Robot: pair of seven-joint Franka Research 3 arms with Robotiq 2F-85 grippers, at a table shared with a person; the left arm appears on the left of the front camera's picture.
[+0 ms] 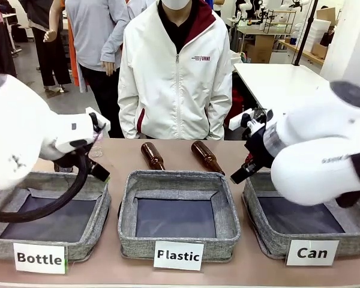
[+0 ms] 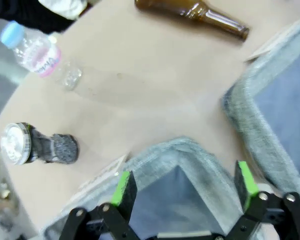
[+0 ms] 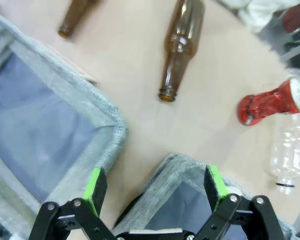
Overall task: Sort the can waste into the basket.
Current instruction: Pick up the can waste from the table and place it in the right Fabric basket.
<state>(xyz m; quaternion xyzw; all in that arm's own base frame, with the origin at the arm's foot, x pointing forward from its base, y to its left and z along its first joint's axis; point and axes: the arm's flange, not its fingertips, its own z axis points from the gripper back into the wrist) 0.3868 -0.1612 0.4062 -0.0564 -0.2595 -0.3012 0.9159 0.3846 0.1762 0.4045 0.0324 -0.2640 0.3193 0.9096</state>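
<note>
**Front view.** On the tan table, a row of three baskets:
- grey woven-fabric rectangular basket with dark lining and white "Can" label, at the robot's right
- like basket labelled "Plastic", in the middle
- like basket labelled "Bottle", at the left

Beyond the middle basket, lying flat: brown glass bottle and, beside it, second brown glass bottle. At the far side, standing: person in white zip jacket. Left gripper hanging over the far right corner of the "Bottle" basket. Right gripper hanging over the far left corner of the "Can" basket. Spread of either claw hard to judge from this side.

**Left wrist view.** Green-padded fingers spread wide, pinching nothing, with a grey basket corner below them. Small dented silver and dark drink can standing upright on the bare table, outside every basket and near that corner. Farther off, standing upright: clear plastic bottle with pale blue cap and pink label. One brown bottle along the top edge.

**Right wrist view.** Green-padded fingers likewise spread wide, gripping nothing, above the corner of the "Can" basket. Small dented shiny red drink can standing on the table, outside that basket and apart from its rim. Just beside it, an uncapped clear plastic bottle. Both brown bottles lying toward the top, necks pointing at the baskets.
</note>
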